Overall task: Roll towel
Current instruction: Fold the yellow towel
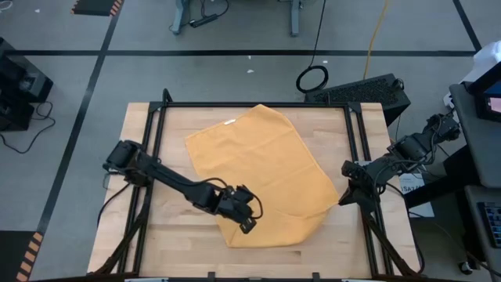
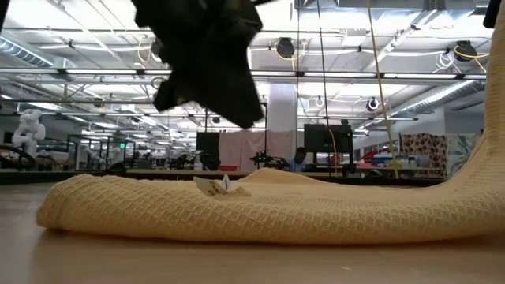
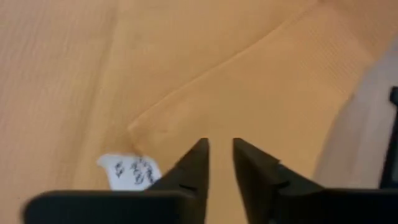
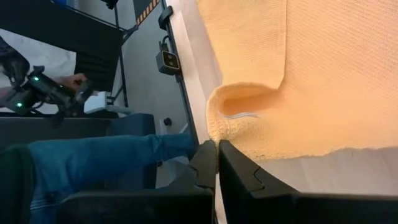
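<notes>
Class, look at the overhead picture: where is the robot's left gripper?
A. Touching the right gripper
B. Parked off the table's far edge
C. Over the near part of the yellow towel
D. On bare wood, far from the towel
C: in the high view the left gripper sits over the near part of the towel, well apart from the right gripper at the towel's right edge.

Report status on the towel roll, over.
Left gripper fingers slightly open, over the towel near its front fold. Right gripper shut at the towel's right edge. Towel spread, not rolled. Nothing in the way.

Mustard-yellow towel [image 1: 262, 176] lies spread askew mid-table, near corner folded over.
</notes>
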Controlling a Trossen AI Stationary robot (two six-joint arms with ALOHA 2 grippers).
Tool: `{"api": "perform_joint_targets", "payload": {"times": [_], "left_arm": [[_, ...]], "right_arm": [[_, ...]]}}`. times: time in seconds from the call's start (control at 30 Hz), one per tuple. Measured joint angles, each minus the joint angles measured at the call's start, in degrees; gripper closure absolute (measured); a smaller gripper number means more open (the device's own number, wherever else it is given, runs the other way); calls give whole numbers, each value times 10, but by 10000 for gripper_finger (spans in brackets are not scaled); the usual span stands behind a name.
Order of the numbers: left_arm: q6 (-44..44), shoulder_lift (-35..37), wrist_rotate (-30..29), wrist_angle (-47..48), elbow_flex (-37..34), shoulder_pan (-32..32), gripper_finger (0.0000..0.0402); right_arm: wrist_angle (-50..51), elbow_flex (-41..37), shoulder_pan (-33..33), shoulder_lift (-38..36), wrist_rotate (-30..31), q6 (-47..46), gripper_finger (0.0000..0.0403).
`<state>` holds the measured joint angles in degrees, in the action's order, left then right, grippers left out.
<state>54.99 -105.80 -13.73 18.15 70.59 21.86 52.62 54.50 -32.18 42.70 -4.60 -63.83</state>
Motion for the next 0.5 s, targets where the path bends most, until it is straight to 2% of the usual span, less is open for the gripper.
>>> {"api": "perform_joint_targets", "payload": {"times": [0.13, 0.23, 0.33, 0.5], "left_arm": [[-2, -17, -28, 3, 0, -7, 226], [-15, -18, -66, 20, 0, -8, 181], [-19, -24, -63, 42, 0, -9, 175], [-15, -43, -51, 24, 0, -15, 205]], "right_arm": [[0, 0, 0, 0, 0, -8, 403], [0, 0, 0, 0, 1, -10, 403], [0, 0, 0, 0, 3, -7, 403], [0, 0, 0, 0, 7, 1, 403]]}}
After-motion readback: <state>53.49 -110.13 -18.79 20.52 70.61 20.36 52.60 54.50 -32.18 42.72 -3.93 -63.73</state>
